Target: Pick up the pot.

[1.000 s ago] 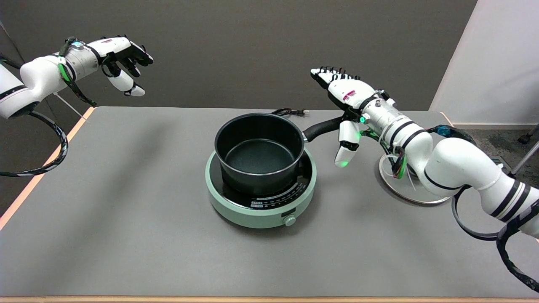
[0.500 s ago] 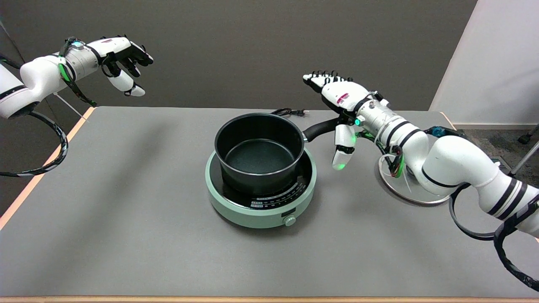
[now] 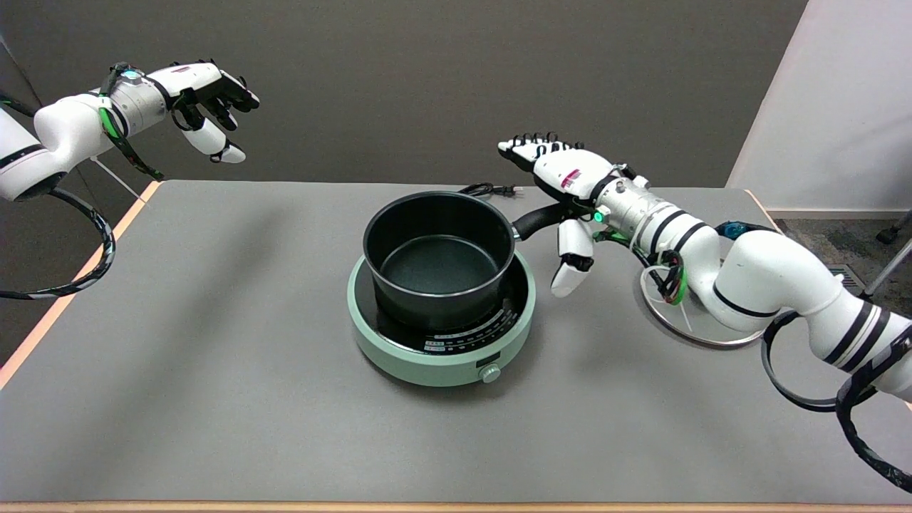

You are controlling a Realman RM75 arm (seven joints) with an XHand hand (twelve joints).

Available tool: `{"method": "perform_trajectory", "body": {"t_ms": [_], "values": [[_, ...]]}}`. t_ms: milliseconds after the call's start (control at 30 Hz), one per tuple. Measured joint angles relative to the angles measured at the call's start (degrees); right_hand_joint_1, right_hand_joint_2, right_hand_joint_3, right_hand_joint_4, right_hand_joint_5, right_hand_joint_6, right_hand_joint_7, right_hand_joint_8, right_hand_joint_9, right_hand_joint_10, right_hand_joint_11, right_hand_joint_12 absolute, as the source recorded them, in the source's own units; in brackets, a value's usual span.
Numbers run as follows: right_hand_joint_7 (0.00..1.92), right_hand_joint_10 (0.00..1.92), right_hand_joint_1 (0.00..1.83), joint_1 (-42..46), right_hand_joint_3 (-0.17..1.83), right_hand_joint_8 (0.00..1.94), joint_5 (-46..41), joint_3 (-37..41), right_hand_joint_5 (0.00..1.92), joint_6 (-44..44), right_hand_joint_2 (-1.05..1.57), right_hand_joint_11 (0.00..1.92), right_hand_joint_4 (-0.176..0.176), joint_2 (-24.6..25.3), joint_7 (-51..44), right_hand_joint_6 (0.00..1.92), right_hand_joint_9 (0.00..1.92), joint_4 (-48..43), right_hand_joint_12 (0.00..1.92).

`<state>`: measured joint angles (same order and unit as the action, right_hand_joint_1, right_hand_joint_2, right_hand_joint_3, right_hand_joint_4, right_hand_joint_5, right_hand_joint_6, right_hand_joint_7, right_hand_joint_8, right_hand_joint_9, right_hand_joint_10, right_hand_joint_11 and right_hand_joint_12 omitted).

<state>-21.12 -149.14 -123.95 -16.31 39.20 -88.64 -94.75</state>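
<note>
A black pot (image 3: 438,255) sits empty on a mint-green induction cooker (image 3: 442,335) in the middle of the grey table. Its black handle (image 3: 536,219) points to the right and slightly back. My right hand (image 3: 563,185) is open over the outer end of that handle, fingers stretched out flat above it and the thumb hanging down in front of it. The hand hides the far end of the handle, and I cannot tell whether it touches it.
A round silver lid or plate (image 3: 684,317) lies on the table under my right forearm. A black power cord (image 3: 488,189) trails behind the pot. The idle left hand (image 3: 206,96) hangs in the air at the upper left. The table's orange left edge (image 3: 71,285) runs diagonally.
My right hand has moved left and a little lower, along the handle towards the pot. It stays open. Pot and cooker have not moved.
</note>
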Motion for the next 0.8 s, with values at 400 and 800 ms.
{"method": "perform_trajectory", "body": {"t_ms": [400, 800], "values": [[0.05, 0.05, 1.07, 0.0, 0.56, 0.05, -3.7, 0.1, 0.05, 1.2, -0.34, 0.05, 0.004, -1.2, -1.4, 0.05, 0.05, 0.8, 0.05], [0.29, 0.29, 1.08, -0.3, 0.58, 0.29, -6.1, 0.5, 0.29, 1.9, -0.31, 0.29, 0.176, -2.4, -1.9, 0.29, 0.29, 1.2, 0.29]]}}
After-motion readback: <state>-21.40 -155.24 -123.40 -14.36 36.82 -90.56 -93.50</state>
